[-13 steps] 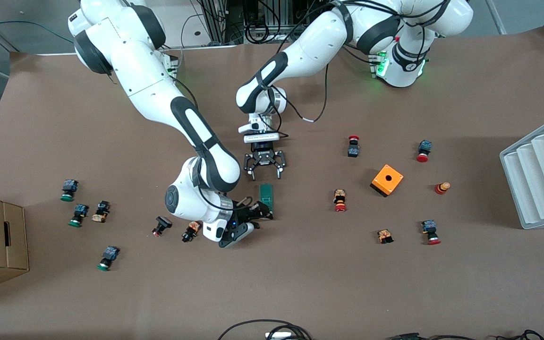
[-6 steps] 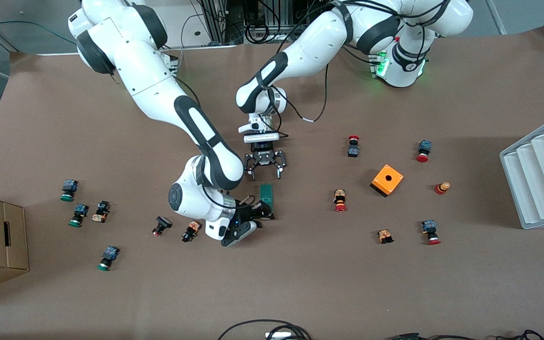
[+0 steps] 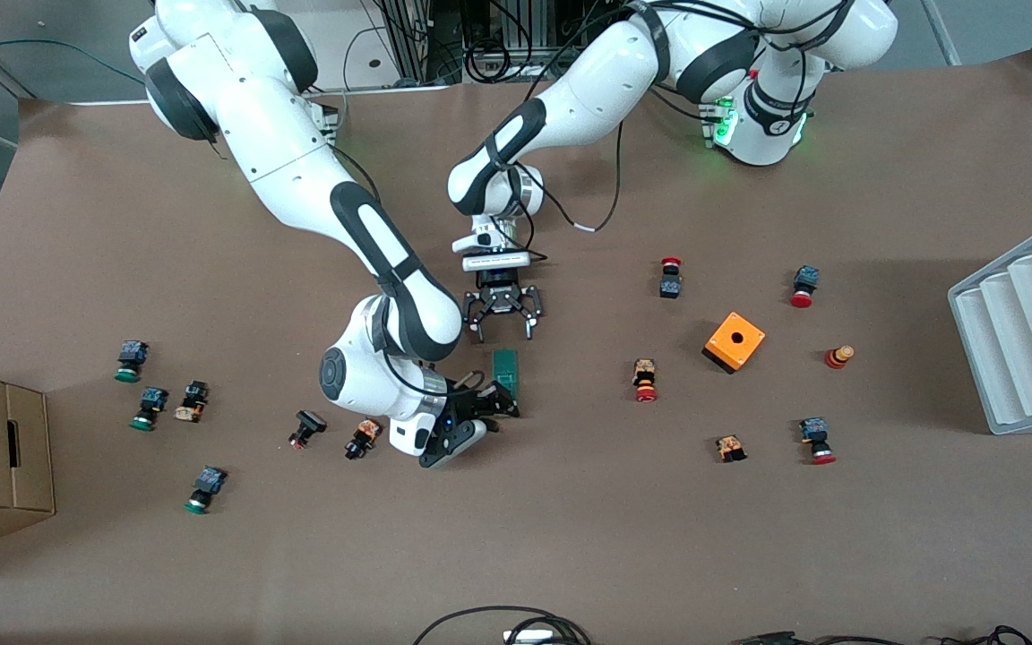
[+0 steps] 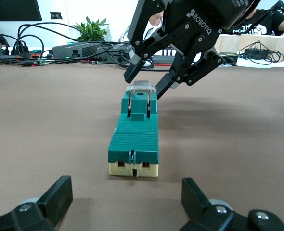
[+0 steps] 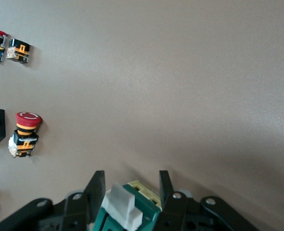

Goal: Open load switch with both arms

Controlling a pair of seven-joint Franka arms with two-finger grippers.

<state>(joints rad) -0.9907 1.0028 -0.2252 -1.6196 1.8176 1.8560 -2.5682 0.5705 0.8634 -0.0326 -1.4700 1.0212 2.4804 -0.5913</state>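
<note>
Brown table: your right gripper [image 3: 500, 403] fingers straddle load switch [image 3: 506, 368] end, not clamped; left gripper [image 3: 504, 330] spread wide short of its other end.

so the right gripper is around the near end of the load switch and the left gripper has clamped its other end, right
Not quite. The right gripper is around the end of the load switch nearer the front camera, but the left gripper has not clamped the other end: the left wrist view shows its fingers spread wide, apart from the switch.
</note>
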